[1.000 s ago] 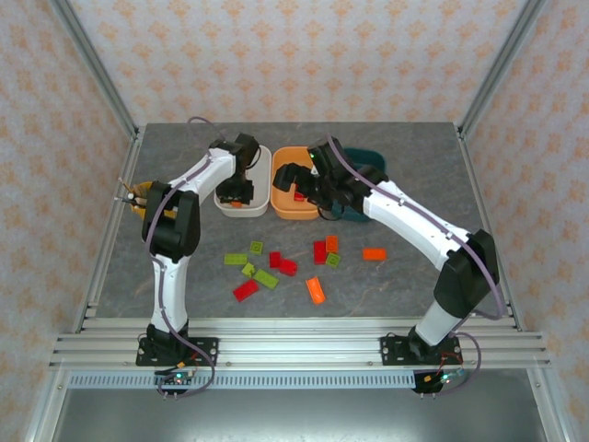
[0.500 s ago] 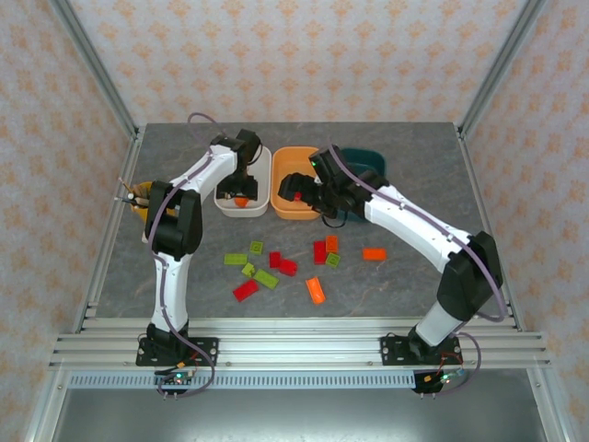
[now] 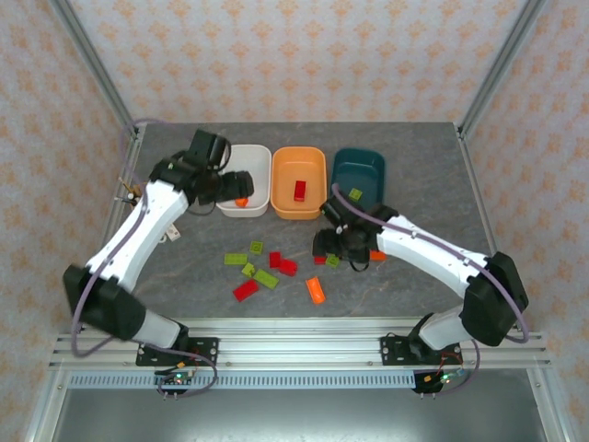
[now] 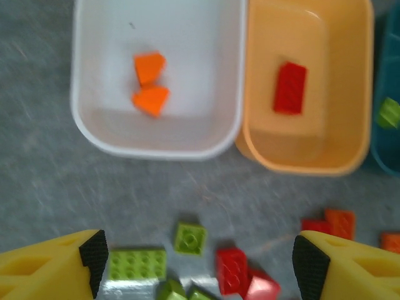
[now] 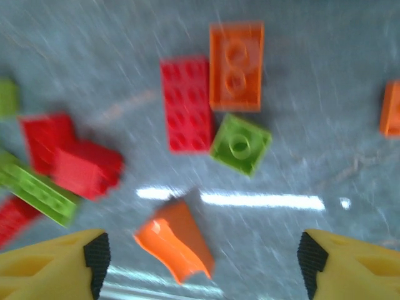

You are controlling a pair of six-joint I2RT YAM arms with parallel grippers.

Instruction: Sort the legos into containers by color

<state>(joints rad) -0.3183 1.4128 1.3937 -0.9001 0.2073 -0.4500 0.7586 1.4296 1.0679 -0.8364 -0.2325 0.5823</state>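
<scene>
Closer: two orange legos, white tub.

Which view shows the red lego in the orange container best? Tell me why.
Left wrist: the red lego lies large and unobstructed on the orange container's floor, slightly blurred. Top external shows the same lego as a small red patch in that container.

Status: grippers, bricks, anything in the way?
Open, empty: left gripper, right gripper. Two orange legos in white tub, red lego in orange tub; loose legos on table. Nothing blocking.
</scene>
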